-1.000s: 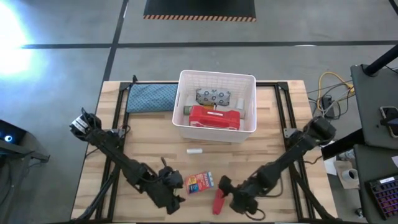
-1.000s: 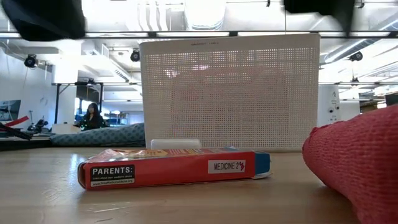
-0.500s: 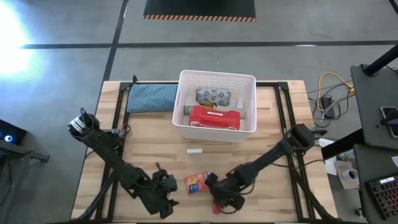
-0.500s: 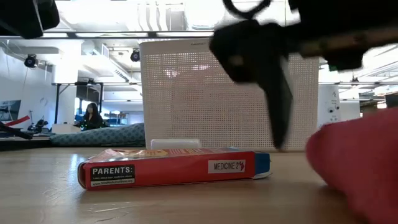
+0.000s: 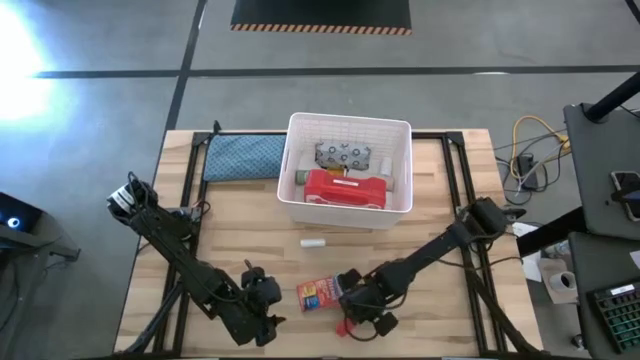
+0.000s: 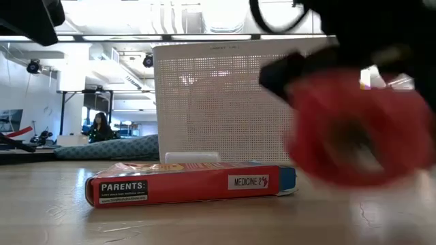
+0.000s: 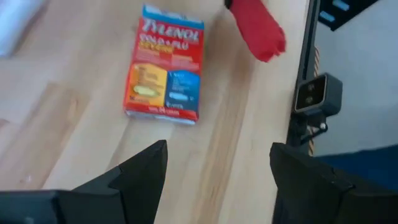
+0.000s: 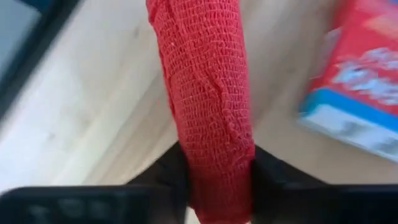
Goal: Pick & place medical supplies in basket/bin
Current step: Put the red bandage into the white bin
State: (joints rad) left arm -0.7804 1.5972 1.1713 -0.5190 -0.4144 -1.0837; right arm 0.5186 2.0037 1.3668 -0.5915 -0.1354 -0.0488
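My right gripper (image 8: 214, 171) is shut on the red tube (image 8: 205, 81), a roll wrapped in red mesh, near the table's front edge (image 5: 345, 325). In the low view the tube (image 6: 354, 133) shows blurred. The orange-red box (image 5: 317, 293) lies flat on the table just left of it. My left gripper (image 7: 217, 174) stands open left of the box (image 7: 165, 62), touching nothing. A small white tube (image 5: 313, 242) lies in front of the white bin (image 5: 400, 205), which holds the red case (image 5: 345, 188) and a grey-white pack (image 5: 342, 155). My right gripper pinches the red tube between its two fingers (image 8: 171, 168), one on each long side (image 8: 214, 146) toward one end. The fingers lie across the tube and come slanting down from the table's right. In the low view the tube appears just off the table.
A blue-grey folded cloth (image 5: 243, 157) lies at the far left beside the bin. Bare wood stretches between the bin and the two grippers. Black frame rails (image 5: 455, 190) run along the table's sides. A person (image 6: 101, 127) sits far off in the room.
My right gripper has moved toward the table's left onto the red tube, come down and shut on it. The tube, which lay on the table, now shows raised and blurred in the low view. My left gripper has drawn slightly toward the table's left edge.
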